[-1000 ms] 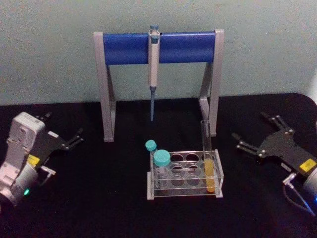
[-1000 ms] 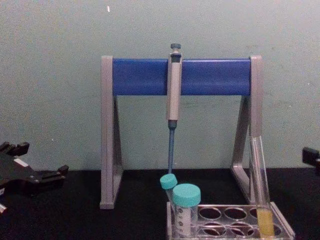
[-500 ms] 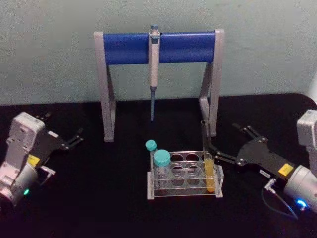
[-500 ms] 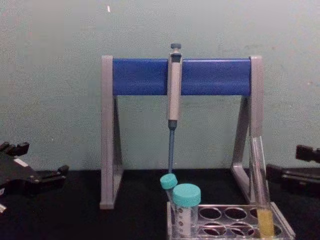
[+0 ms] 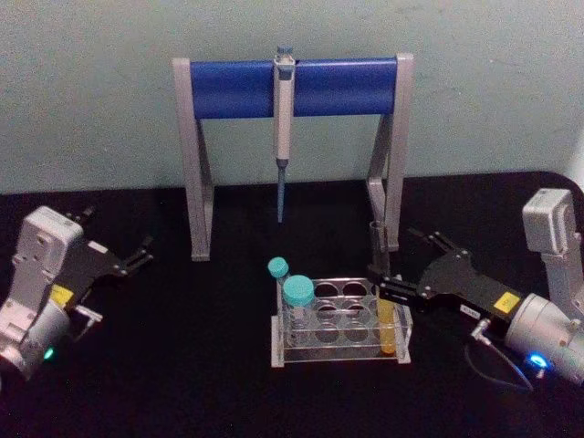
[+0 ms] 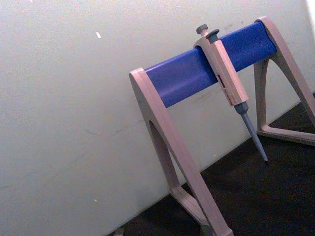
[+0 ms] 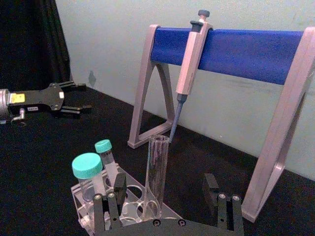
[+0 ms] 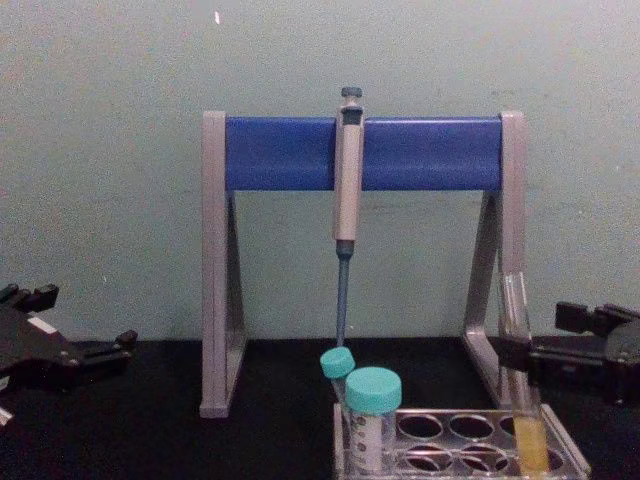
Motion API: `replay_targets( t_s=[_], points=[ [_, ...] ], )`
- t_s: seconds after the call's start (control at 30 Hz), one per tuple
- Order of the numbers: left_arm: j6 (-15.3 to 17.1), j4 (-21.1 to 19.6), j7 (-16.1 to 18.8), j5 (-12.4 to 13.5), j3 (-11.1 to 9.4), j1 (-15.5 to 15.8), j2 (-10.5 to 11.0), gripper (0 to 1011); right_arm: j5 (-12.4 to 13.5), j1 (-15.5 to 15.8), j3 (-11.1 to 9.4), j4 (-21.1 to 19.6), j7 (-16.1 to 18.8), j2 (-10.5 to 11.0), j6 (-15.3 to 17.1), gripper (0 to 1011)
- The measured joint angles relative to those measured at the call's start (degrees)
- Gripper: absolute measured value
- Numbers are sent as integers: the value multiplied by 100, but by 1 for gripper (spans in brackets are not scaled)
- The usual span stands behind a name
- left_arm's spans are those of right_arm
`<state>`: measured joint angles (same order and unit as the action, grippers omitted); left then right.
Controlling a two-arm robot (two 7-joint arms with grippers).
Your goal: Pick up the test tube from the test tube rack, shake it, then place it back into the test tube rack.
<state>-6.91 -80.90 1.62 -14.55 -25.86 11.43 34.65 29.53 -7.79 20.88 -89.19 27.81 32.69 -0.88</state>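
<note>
Nearest us, the test tube rack holds the test tube upright in a hole at its right end, with yellow-orange liquid low in the glass. The right gripper is at the grasping step: its fingers are spread either side of the tube and, we judge, not clamped. Next it should close gently above the rack, then lift straight up. The left gripper sits parked and open at far left, and the pipette stand is behind.

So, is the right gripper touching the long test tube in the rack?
Apart. The right wrist view shows the test tube standing between the fingers of the open right gripper, with a clear gap on each side of the glass.
</note>
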Motion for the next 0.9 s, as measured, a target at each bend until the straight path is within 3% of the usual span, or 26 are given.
replay_targets(
  t_s=[0.43,0.9],
  points=[
    [0,0,0,0,0,0,0,1001,-58,-129,45,122,111,-114,238,1000],
    [0,0,0,0,0,0,0,1001,-79,-181,70,175,153,-137,292,1000]
  ],
)
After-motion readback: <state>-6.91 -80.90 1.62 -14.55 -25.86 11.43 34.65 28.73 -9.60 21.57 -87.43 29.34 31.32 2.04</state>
